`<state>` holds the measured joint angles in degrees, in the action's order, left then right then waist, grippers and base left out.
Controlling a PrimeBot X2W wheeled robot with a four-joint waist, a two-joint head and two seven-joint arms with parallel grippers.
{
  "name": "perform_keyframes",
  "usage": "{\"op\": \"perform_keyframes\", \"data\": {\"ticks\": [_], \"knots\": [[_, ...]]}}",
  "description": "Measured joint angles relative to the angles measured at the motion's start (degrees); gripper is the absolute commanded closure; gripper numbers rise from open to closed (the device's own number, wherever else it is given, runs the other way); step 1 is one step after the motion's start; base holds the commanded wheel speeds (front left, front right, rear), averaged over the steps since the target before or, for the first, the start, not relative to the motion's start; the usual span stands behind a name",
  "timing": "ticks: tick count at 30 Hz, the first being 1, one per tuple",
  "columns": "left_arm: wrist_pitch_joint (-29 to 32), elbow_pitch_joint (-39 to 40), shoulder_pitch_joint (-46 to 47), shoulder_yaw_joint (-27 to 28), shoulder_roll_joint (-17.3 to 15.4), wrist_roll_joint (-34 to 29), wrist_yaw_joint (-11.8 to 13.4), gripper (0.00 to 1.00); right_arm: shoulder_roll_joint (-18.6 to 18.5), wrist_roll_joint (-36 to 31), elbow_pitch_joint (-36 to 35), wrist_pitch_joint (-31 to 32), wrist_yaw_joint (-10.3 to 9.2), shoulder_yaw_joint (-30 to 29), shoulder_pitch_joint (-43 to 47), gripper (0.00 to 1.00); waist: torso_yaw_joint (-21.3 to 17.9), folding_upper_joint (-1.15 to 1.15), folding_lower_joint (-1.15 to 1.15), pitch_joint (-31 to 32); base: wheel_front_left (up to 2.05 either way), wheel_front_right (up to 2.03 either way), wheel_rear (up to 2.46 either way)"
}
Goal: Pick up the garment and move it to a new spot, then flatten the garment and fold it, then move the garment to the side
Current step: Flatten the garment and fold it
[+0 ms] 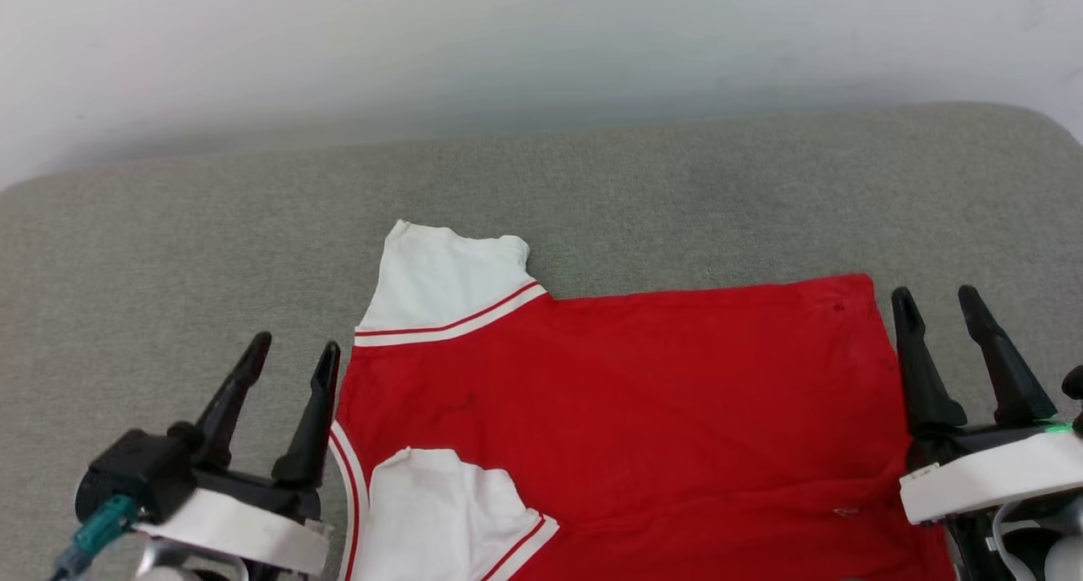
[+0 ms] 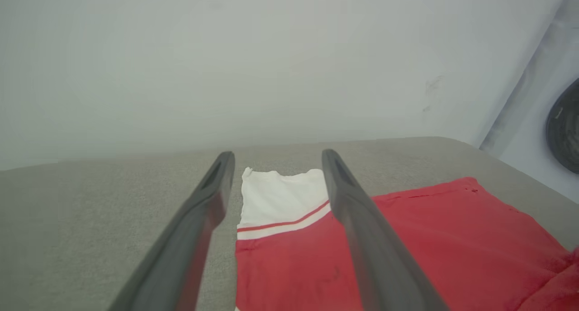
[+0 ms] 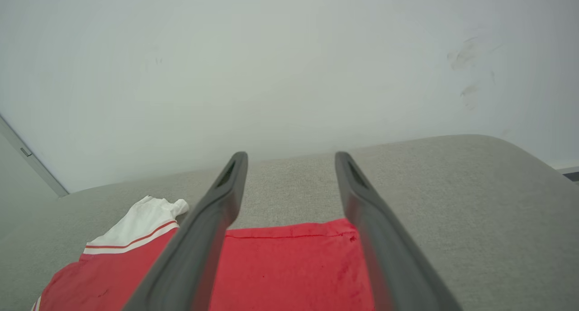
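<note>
- Left pincer [image 1: 297, 342] and right pincer [image 1: 934, 291] both gape wide and empty, one at each end of the garment [image 1: 643, 395].
- It's flat by the grey cushion [image 1: 677, 200]'s near edge, probably lined up for folding.

No legible text anywhere — not on the garment [image 1: 643, 395].

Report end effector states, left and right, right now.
Left end effector: open, holding nothing, beside the shirt.
Right end effector: open, holding nothing.

Home-like room: grey upholstered cushion [image 1: 592, 183], white wall [image 1: 541, 40]
</note>
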<state>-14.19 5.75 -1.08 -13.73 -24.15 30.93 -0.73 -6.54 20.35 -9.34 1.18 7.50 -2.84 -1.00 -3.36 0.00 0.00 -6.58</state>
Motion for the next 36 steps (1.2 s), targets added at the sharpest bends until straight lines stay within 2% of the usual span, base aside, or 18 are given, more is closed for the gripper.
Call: {"op": "perform_keyframes", "data": {"ticks": [4, 7, 9, 14, 18, 23, 25, 28, 32, 36], "knots": [[3.72, -0.24, 5.16, 0.74, -2.75, 0.21, -1.16, 0.0, 0.44, -0.01, -0.43, -0.16, -0.01, 0.87, -1.2, 0.0, -1.41, 0.0, 0.0, -3.04, 0.0, 0.0, 0.0], [9.13, -0.04, 10.76, 1.98, -6.05, 2.44, -2.77, 0.0, 1.44, 1.42, -0.77, -0.21, 0.0, 1.02, -2.38, 0.0, -2.64, 0.0, 0.0, -5.81, 0.0, 0.0, 0.0], [13.92, -0.31, 15.52, 3.07, -8.42, 5.31, -3.67, 0.0, 1.7, 1.89, -1.22, -0.16, 0.0, 1.77, -3.49, 0.0, -3.52, 0.0, 0.0, -7.84, 0.0, 0.0, 0.0], [29.08, -2.57, 26.53, 2.08, -16.83, 8.7, -5.44, 0.0, 1.99, 1.34, -1.83, -0.24, 0.0, 3.52, -6.43, 0.0, -6.02, 0.0, 0.01, -12.85, 0.0, 0.0, 0.0], [41.7, -5.68, 33.72, 0.64, -21.05, 11.91, -5.83, 0.0, 2.41, 1.35, -1.4, -1.02, -0.01, 5.08, -7.84, 0.0, -8.3, 0.0, 0.01, -16.28, 0.0, 0.0, 0.0], [58.34, -9.72, 40.07, -1.12, -22.48, 19.98, -5.7, 0.0, 2.82, 1.47, -0.44, -2.19, -0.01, 5.98, -8.51, 0.0, -11.04, 0.0, 0.01, -19.67, 0.0, 0.0, 0.0], [63.22, -11.31, 42.4, -1.7, -23.18, 21.42, -5.01, 0.0, 3.01, 2.11, 0.18, -2.46, -0.01, 6.12, -8.67, 0.0, -11.89, 0.0, 0.01, -20.83, 0.0, 0.0, 0.0], [67.02, -13.91, 46.05, -2.55, -24.4, 21.17, -4.69, 0.0, 3.14, 2.16, 1.58, -2.79, -0.01, 6.99, -9.34, 0.0, -13.07, 0.0, 0.01, -22.35, 0.0, 0.0, 0.0], [70.87, -17.9, 47.31, -3.82, -23.37, 22.13, -3.45, 0.0, 3.37, 2.42, 2.59, -3.79, 0.0, 8.43, -9.66, 0.0, -14.78, 0.0, 0.01, -23.62, 0.0, 0.0, 0.0], [72.12, -19.57, 48.73, -4.68, -24.02, 21.29, -3.31, 0.0, 3.45, 2.67, 3.57, -4.71, -0.01, 8.54, -9.67, 0.0, -16.04, 0.0, 0.01, -24.57, 0.0, 0.0, 0.0]]}}
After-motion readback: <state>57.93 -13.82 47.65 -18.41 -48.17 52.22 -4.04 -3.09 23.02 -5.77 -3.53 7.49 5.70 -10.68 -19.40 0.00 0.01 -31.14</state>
